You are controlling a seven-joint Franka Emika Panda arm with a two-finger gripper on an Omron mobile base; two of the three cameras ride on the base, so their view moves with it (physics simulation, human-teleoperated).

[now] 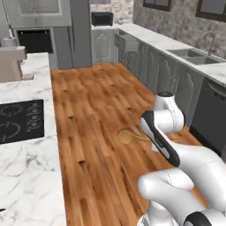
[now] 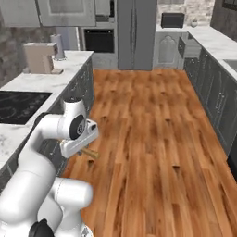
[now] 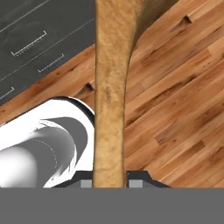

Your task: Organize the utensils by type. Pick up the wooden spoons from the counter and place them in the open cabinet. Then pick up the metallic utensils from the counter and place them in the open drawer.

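Right now my gripper [image 3: 110, 181] is clamped on the handle of a wooden spoon [image 3: 111, 87], fingertips either side of it, and I carry it out over the wood floor [image 1: 97, 110] with its round bowl sticking out to the left of my wrist, well clear of the marble counter [image 1: 26, 167] with the black cooktop [image 1: 20, 120]. To do this well I judge I should keep the grip firm and the spoon level while turning toward the cabinet, so the long handle neither slips nor clips anything.
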